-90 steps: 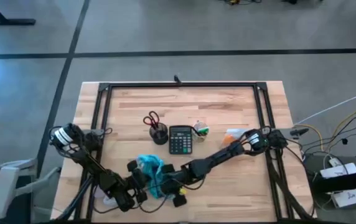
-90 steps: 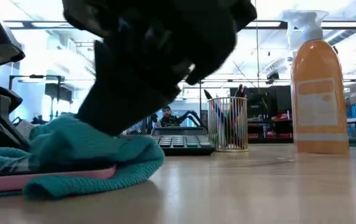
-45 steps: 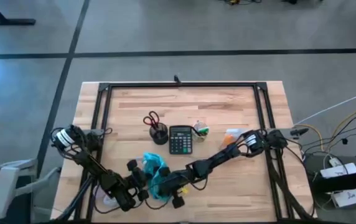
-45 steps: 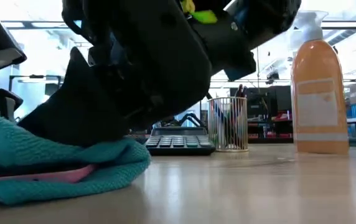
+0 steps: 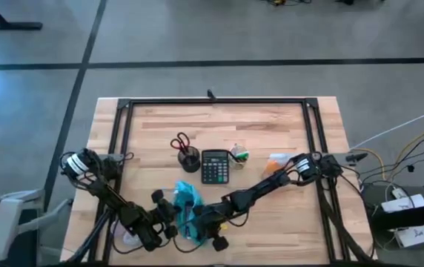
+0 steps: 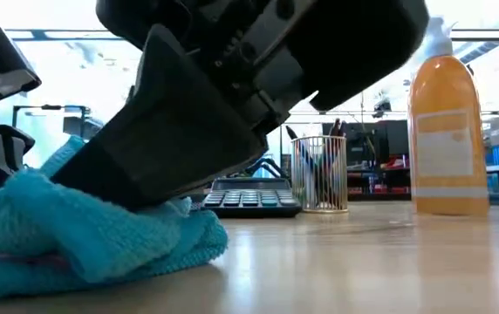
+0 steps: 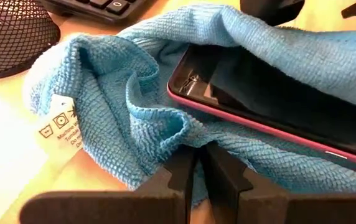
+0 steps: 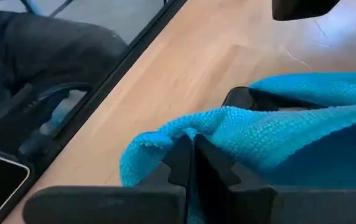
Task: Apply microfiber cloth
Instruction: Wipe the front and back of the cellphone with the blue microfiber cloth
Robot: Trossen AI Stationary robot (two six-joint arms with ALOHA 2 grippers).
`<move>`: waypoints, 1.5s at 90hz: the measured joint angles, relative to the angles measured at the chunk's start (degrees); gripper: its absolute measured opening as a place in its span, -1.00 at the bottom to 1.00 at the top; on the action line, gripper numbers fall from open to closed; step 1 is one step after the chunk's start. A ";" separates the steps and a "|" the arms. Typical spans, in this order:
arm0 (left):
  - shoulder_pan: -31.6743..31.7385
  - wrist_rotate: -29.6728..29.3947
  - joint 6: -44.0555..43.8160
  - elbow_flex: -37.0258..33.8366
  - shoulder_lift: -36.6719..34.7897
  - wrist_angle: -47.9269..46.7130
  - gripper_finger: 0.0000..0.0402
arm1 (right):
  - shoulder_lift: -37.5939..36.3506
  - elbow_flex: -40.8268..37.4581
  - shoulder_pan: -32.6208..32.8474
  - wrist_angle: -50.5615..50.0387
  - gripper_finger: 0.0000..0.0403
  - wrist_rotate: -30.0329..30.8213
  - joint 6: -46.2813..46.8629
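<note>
Cloth (image 5: pixel 186 211) sits bunched at the near edge of the desk (image 5: pixel 271 126), left of centre, draped over a pink-edged phone (image 7: pixel 271 99).

Right tool (image 8: pixel 192 163): fingers together, clamped on a fold of the cloth's edge. It's low over the bundle, arm reaching in from the desk's right side. In the low view its dark body presses down on top of the cloth (image 6: pixel 101 235).

Left tool (image 7: pixel 200 171): fingers together, pinching the cloth's hem on the opposite side of the bundle. Cloth's white care tag (image 7: pixel 60 127) hangs just beside that pinch. Left arm comes in from the desk's left edge.

The phone lies flat with one corner, a long pink edge and much of the screen exposed; part is under cloth. Screen is dark.

Outward from there:
- calculator (image 5: pixel 214 166) behind the cloth, near desk centre, apart from it
- mesh cup (image 5: pixel 190 160) just left of the calculator, with red-handled scissors (image 5: pixel 180 142) standing in it
- small yellow-green item (image 5: pixel 239 155) just right of the calculator, can't tell what it is
- orange spray bottle (image 6: pixel 447 122) upright to the right, well apart from the cloth

Low view shows office space behind the desk and a person far back, too small to make out.
</note>
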 joint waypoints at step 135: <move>0.10 -1.65 -0.42 -1.81 -0.02 1.78 -0.90 | 0.66 -5.84 -4.19 7.90 -1.00 43.37 5.64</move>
